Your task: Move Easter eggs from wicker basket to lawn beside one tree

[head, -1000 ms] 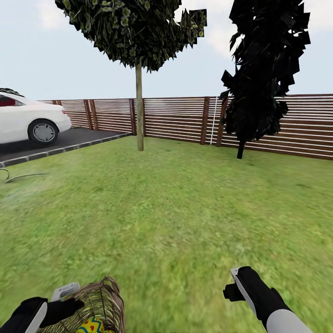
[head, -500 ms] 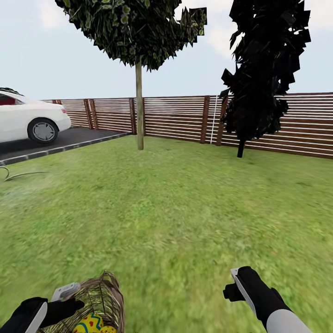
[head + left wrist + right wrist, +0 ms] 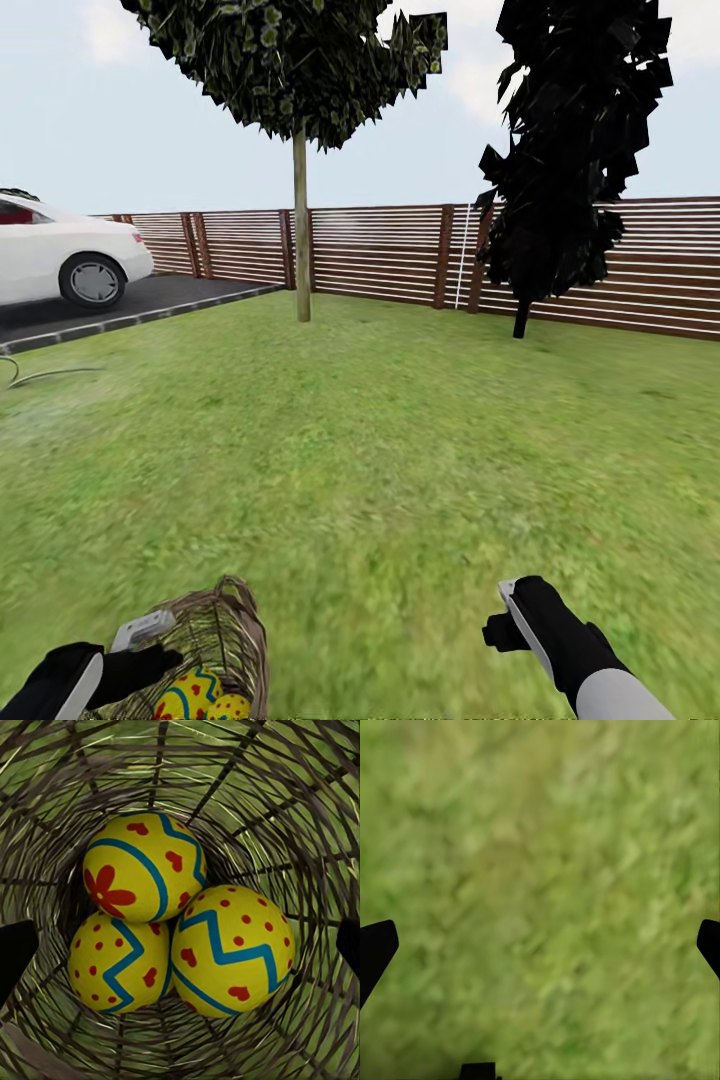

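Three Easter eggs sit touching inside the wicker basket at the near left of the lawn — left gripper spread wide above them. Right gripper — spread wide over grass, holding nothing. The tree stands far ahead by the fence.

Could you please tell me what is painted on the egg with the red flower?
Yellow egg with a red flower, blue curved bands and red hearts; clearest in the left wrist view.
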You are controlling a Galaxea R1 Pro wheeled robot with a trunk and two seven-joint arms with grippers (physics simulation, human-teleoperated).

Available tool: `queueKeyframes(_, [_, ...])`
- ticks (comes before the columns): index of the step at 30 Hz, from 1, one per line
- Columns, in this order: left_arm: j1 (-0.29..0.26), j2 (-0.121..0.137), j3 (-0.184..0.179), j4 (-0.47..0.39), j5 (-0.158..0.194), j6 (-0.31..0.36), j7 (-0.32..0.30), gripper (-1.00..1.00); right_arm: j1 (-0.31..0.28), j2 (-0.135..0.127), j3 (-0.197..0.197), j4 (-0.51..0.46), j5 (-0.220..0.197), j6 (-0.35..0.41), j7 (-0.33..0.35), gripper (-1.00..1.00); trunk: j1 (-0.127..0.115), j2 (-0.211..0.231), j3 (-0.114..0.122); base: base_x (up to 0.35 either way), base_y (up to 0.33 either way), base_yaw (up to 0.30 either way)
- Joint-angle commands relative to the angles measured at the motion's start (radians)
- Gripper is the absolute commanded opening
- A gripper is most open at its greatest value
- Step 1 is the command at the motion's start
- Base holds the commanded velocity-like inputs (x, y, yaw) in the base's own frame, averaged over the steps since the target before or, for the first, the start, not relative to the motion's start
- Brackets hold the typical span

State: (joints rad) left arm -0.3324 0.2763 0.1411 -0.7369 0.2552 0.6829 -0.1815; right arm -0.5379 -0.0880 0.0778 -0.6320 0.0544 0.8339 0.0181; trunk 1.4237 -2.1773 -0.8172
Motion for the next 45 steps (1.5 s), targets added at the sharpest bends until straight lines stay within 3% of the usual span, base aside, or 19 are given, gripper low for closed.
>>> queueKeyframes(1, [-0.001,-0.001,0.003,-0.001,-0.001,0.006,-0.004,1.0,-0.001,-0.001,0.005,-0.001,0.005,0.005,0.002,1.0,0.004,-0.008,-0.004,0.0,0.0,0.0])
queueKeyframes(11, [-0.001,-0.007,0.002,0.001,-0.001,0.004,-0.005,1.0,-0.001,0.001,0.006,0.003,0.005,0.005,0.003,1.0,0.042,-0.078,-0.036,0.0,0.0,0.0])
queueKeyframes(18, [-0.001,-0.033,0.002,0.001,-0.001,0.004,-0.006,1.0,-0.001,0.001,0.005,0.003,0.004,0.005,0.002,1.0,0.069,-0.127,-0.058,0.0,0.0,0.0])
queueKeyframes(37, [-0.001,-0.037,0.0,0.001,-0.002,0.005,-0.006,1.0,-0.001,0.0,0.005,0.003,0.004,0.005,0.003,1.0,0.142,-0.26,-0.117,0.0,0.0,0.0])
queueKeyframes(45, [-0.001,-0.053,0.0,0.001,-0.002,0.005,-0.006,1.0,-0.001,-0.001,0.004,0.002,0.004,0.005,0.003,1.0,0.172,-0.316,-0.142,0.0,0.0,0.0])
